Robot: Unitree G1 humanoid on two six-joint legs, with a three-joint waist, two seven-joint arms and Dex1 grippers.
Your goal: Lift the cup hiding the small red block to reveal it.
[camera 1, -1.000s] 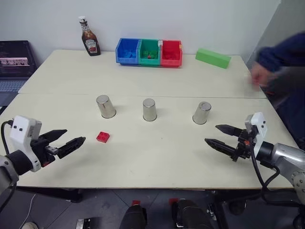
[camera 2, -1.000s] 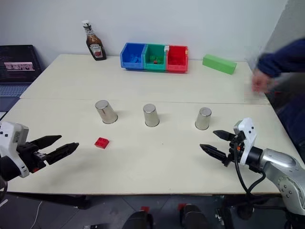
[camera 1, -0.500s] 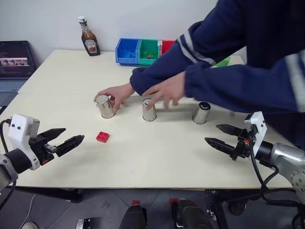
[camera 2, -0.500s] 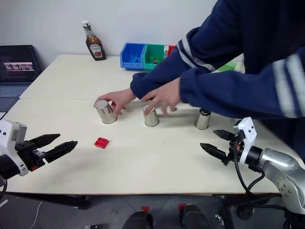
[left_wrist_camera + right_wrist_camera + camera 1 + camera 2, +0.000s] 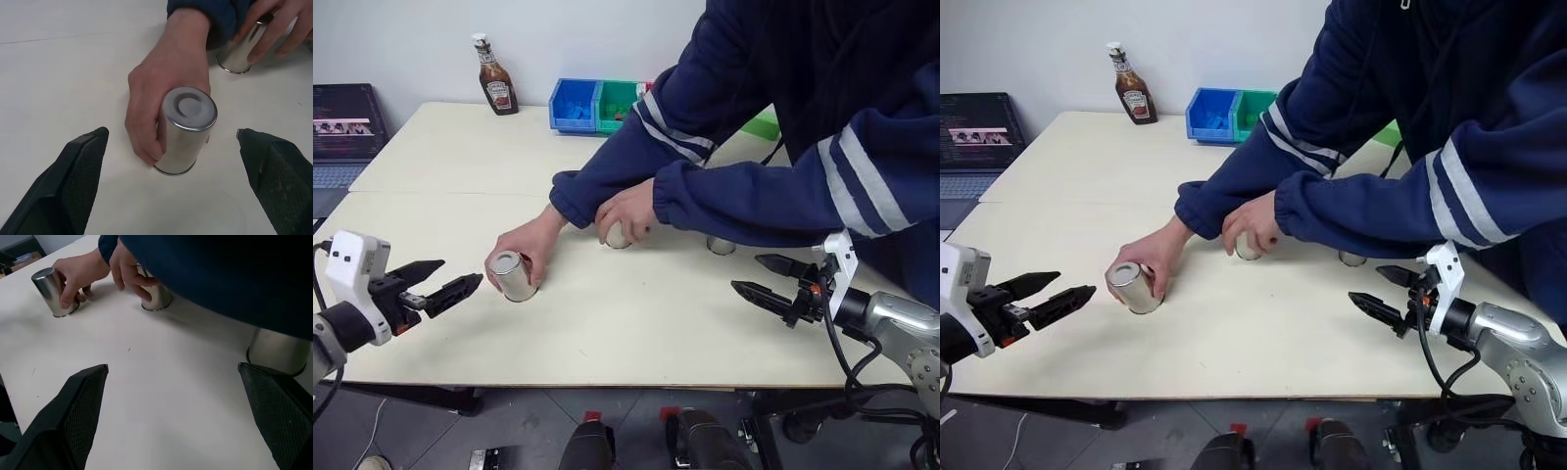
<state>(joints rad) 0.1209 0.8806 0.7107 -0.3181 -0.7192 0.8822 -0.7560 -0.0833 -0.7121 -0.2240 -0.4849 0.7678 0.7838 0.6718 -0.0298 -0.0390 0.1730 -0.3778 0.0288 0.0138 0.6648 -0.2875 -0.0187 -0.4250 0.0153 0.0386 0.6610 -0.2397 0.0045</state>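
Three silver cups stand upside down on the table (image 5: 431, 157). The left cup (image 5: 513, 276) sits nearest the front edge, gripped from behind by a person's hand (image 5: 527, 250); in the left wrist view it looks slightly tilted. The middle cup (image 5: 617, 236) is mostly covered by the person's other hand (image 5: 628, 210). The right cup (image 5: 721, 245) shows only at its base, under a dark blue sleeve (image 5: 754, 201). The red block is hidden under the left cup.

The left gripper (image 5: 437, 283) hovers just left of the left cup, fingers spread wide and holding nothing. The right gripper (image 5: 767, 280) hovers near the right cup, its fingers likewise spread and empty.

At the far side of the table stand a ketchup bottle (image 5: 495, 78), a blue bin (image 5: 574, 105) and a green bin (image 5: 620, 104), with a laptop (image 5: 344, 132) off to the left
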